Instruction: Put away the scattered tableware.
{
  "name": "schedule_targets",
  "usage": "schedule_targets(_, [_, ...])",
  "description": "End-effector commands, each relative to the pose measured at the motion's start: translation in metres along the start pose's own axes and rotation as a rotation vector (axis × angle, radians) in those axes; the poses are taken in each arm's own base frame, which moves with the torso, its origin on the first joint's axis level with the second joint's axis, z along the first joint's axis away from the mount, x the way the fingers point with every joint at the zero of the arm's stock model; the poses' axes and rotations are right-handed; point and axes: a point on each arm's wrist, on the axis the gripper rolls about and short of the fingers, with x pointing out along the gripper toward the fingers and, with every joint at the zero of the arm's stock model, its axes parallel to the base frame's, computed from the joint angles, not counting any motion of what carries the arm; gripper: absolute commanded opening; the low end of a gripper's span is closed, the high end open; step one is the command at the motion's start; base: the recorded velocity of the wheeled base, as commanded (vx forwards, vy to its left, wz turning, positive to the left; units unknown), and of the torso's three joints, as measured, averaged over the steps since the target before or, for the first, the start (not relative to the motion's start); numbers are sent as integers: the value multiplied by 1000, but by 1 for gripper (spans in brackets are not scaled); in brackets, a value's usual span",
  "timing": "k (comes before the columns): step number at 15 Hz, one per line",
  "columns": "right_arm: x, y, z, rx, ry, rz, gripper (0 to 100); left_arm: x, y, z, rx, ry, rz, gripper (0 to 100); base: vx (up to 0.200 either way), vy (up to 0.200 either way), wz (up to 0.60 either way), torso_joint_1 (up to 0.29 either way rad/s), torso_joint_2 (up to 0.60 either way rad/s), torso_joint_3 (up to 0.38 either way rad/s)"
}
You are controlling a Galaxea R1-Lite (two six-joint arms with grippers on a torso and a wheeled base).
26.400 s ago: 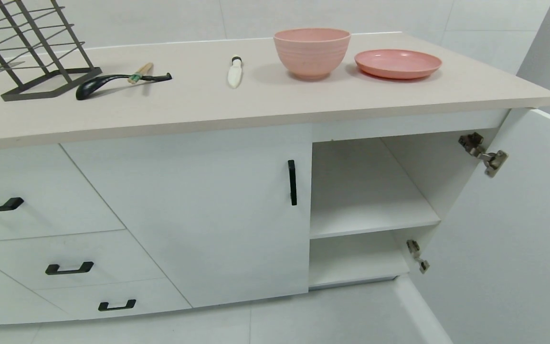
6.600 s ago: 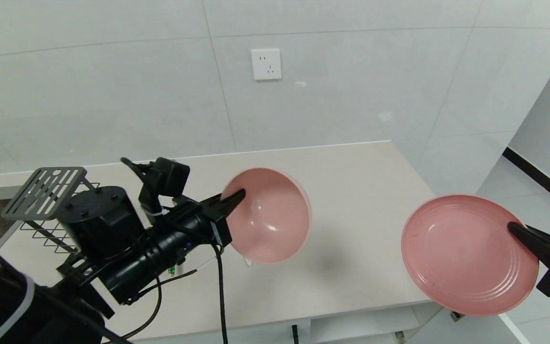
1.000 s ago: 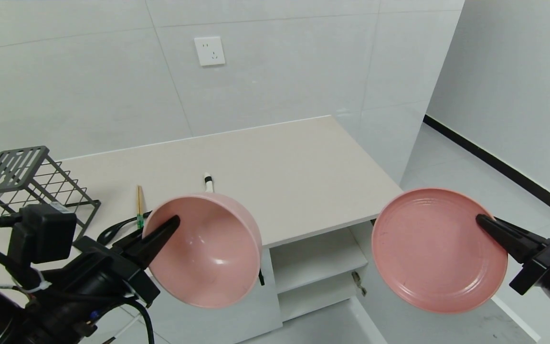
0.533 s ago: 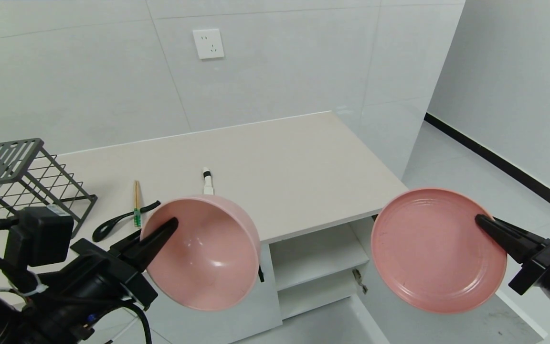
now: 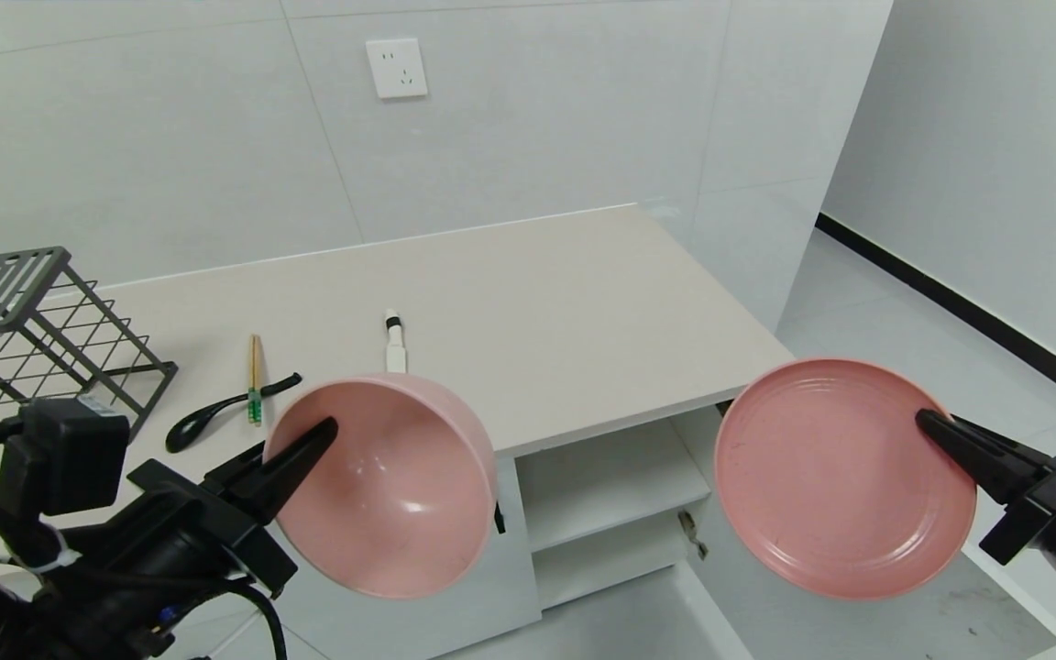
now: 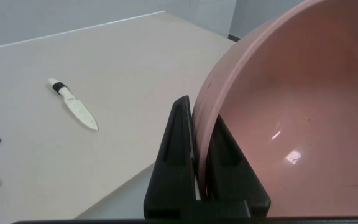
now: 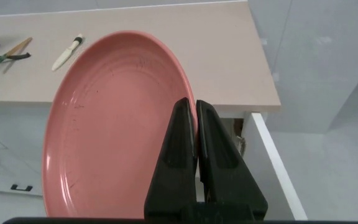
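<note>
My left gripper point(image 5: 313, 438) is shut on the rim of a pink bowl point(image 5: 390, 490), held tilted in front of the counter's edge; the same bowl point(image 6: 284, 124) and gripper point(image 6: 201, 134) appear in the left wrist view. My right gripper point(image 5: 931, 429) is shut on the rim of a pink plate point(image 5: 835, 477), held on edge out past the counter's right end; the plate point(image 7: 117, 124) and gripper point(image 7: 196, 124) also show in the right wrist view. On the counter point(image 5: 537, 302) lie a white knife point(image 5: 394, 344), a black spoon point(image 5: 216, 412) and a chopstick point(image 5: 255, 378).
A black wire rack point(image 5: 28, 321) stands at the counter's left. Below the counter's right end the cabinet point(image 5: 610, 495) is open, with two bare shelves and its door point(image 5: 867, 623) swung out toward me. A wall with a socket point(image 5: 397, 67) is behind.
The camera has shifted slightly, so the counter and wall sit a little higher and further left. Both grippers keep their hold on the bowl and plate, almost unmoved in the picture.
</note>
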Motion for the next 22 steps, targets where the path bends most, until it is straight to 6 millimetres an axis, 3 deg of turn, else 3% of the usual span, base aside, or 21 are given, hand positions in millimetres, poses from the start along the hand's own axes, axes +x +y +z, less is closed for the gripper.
schedule_targets(1, [0,0,0,0,-2,0,0,0,0,0,0,1,-1,0,0,0,0,-203,388,183])
schedule_targets(11, [-1,0,2,-1,-9,-30,0,-1,0,0,-4,2,0,0,0,0,0,-160,318,156])
schedule_targets(22, [-1,0,1,0,-9,-27,0,-1,0,-1,-4,4,0,0,0,0,0,-256,500,238])
